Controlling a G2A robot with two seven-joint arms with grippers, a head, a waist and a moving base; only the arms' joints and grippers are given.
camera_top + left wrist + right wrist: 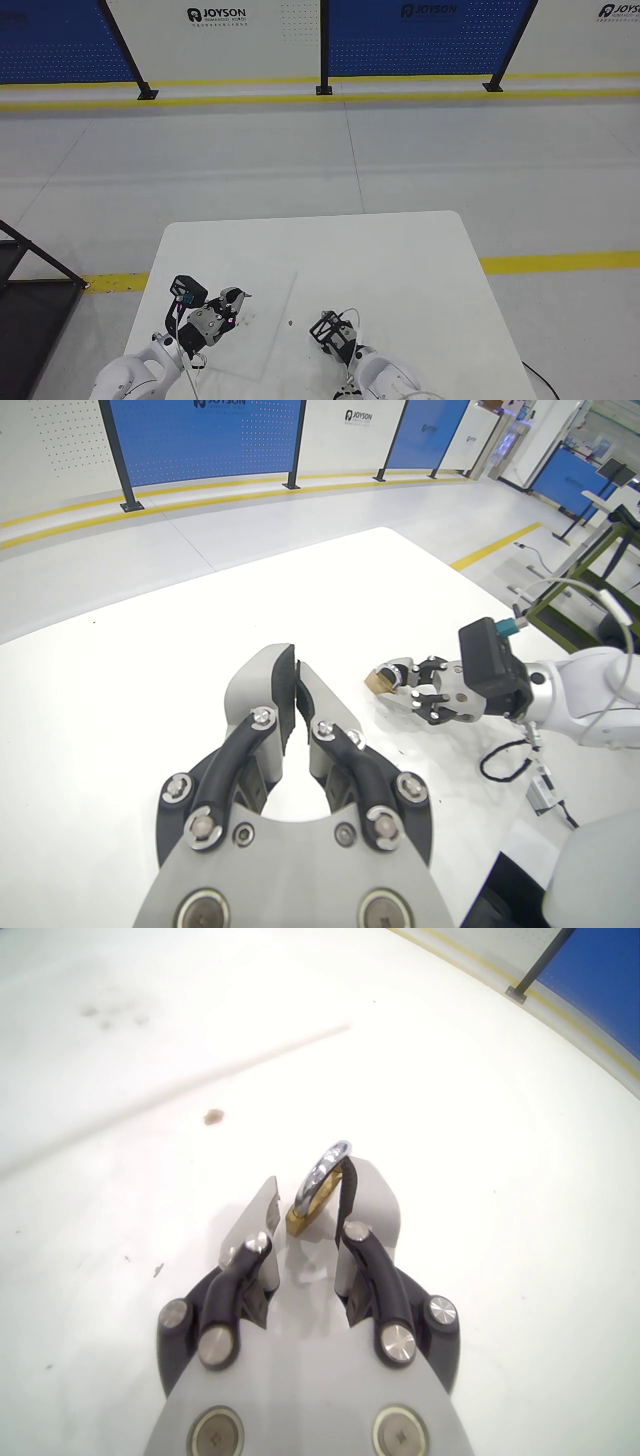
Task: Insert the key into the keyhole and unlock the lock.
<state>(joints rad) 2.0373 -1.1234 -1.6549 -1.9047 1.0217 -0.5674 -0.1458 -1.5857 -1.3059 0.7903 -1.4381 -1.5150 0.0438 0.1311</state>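
A: Which step is this?

B: Taking hold of the lock, I'd judge; the right gripper point(311, 1174) is closing round the lock point(299, 1224) low over the near part of the table point(150, 640), one pad against the shackle point(324, 1167), the other finger at the brass body.

A: And the left gripper point(296, 670)?

B: Pads pressed together, out to the lock's side and apart from it; whether a key sits between them I cannot tell, too little shows at the tips.

A: So what does the next move ask?

B: If the key is there, its tip must line up with the keyhole; I can't see the keyhole, so the lock may need turning to face the left gripper; then a straight push, then a twist while the right one holds firm.

A: How does the lock look?

B: Small; brass body, bright chrome shackle shut into it; standing on edge between the fingers, tilted; likely to pivot if pushed off-centre.
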